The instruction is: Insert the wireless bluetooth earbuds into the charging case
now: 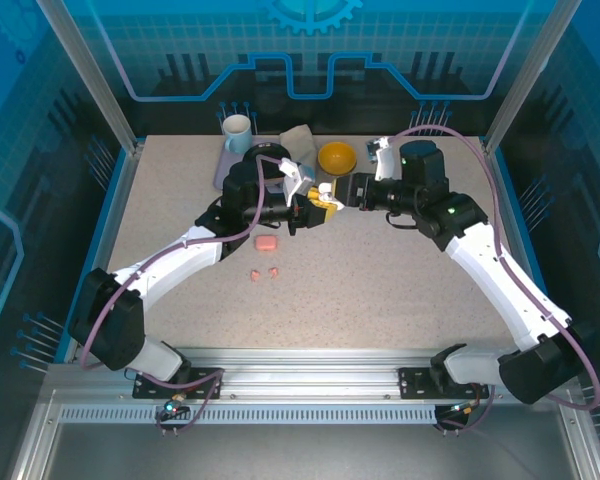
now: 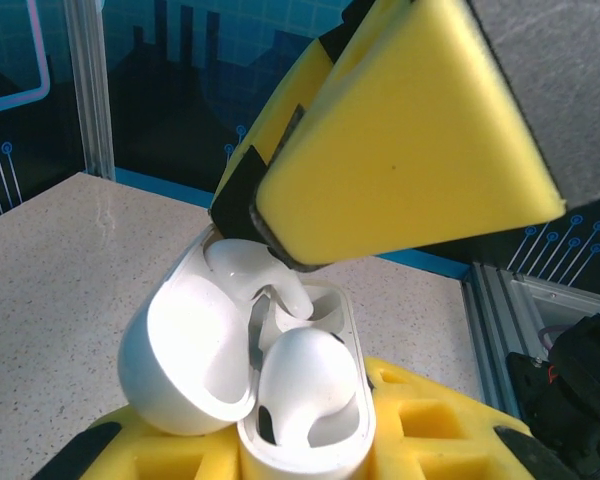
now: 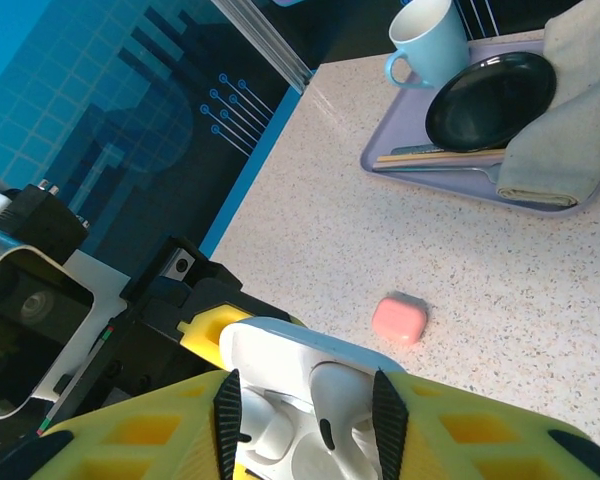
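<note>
Your left pincer [image 1: 311, 208] is clamped on the open white charging case [image 2: 180, 350], with its lid swung toward 9 o'clock. One white earbud [image 2: 305, 385] sits seated inside. A second earbud [image 2: 242, 268] lies at 11 o'clock of it, under your right pincer [image 3: 308, 400]. That pincer's fingers stand slightly apart, and you cannot tell whether they grip it. Two pink earbuds [image 1: 263, 273] lie on the worktop [image 1: 400, 290], at 7 o'clock of the pincers.

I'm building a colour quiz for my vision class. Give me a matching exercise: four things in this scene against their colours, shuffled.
Things:
1. mug
2. plate
3. bowl
4. open charging case

Colours:
a. white
b. orange-yellow
c. light blue
d. black

Pairs: 1-c; 2-d; 3-b; 4-a
</note>
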Robot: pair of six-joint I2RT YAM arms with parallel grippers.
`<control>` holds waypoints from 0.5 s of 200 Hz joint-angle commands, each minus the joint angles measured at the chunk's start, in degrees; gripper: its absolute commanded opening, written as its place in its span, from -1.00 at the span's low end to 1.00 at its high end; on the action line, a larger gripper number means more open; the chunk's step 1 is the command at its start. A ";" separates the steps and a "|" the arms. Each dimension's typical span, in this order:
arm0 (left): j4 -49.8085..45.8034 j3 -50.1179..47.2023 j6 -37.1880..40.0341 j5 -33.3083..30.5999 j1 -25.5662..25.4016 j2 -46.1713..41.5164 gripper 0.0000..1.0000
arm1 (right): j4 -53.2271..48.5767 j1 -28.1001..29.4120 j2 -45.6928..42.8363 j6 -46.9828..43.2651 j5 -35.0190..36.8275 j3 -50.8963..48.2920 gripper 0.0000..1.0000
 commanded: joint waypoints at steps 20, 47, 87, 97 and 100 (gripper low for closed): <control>4.07 2.13 1.80 3.76 -0.81 -1.78 -1.00 | -2.84 1.01 1.30 -3.20 1.77 0.83 -0.19; 4.16 2.12 2.01 3.76 -0.78 -2.50 -1.00 | -4.19 1.37 0.98 -5.20 4.03 0.52 -0.22; 3.83 2.04 2.61 3.96 -0.87 -3.64 -1.00 | -4.46 1.40 0.82 -6.49 5.38 -0.46 -0.33; 3.81 1.96 2.74 4.01 -0.89 -3.94 -1.00 | -4.47 1.44 0.96 -6.67 5.63 -0.66 -0.37; 3.80 1.94 2.81 3.95 -0.96 -4.00 -1.00 | -4.47 1.44 0.92 -6.74 5.56 -0.70 -0.38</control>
